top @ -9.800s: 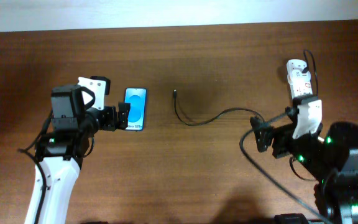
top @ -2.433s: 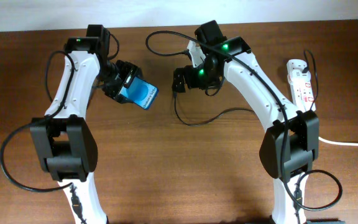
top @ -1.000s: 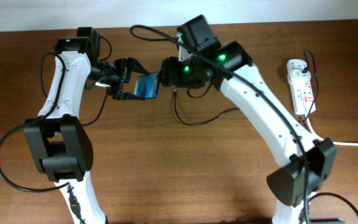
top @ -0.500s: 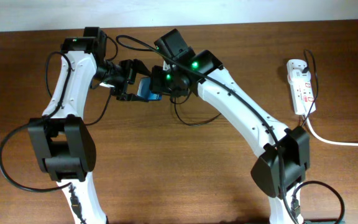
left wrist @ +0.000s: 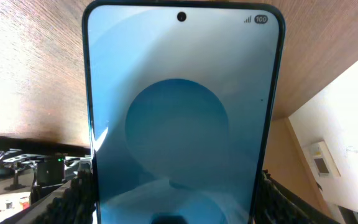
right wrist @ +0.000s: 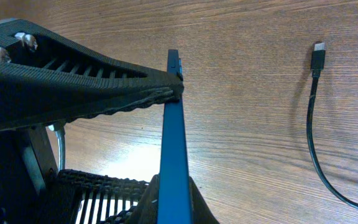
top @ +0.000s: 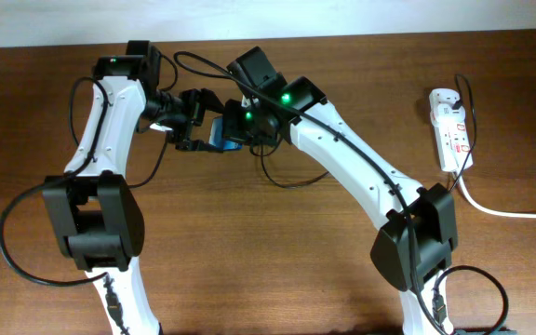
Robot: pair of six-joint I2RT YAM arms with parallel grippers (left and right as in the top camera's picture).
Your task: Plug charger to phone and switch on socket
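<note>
Left arm (top: pixel 110 116), right arm (top: pixel 352 167): white shells, black joints, green indicator lights (top: pixel 287 96). Black cables (top: pixel 0 231) loop alongside. Left gripper (top: pixel 207 121), right gripper (top: pixel 245 126): black.

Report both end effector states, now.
Left end effector: closed, holding the phone.
Right end effector: appears closed on the phone's edge.

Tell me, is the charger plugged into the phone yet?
Not plugged in. The charger lies loose on the table, its plug apart from the phone.
</note>
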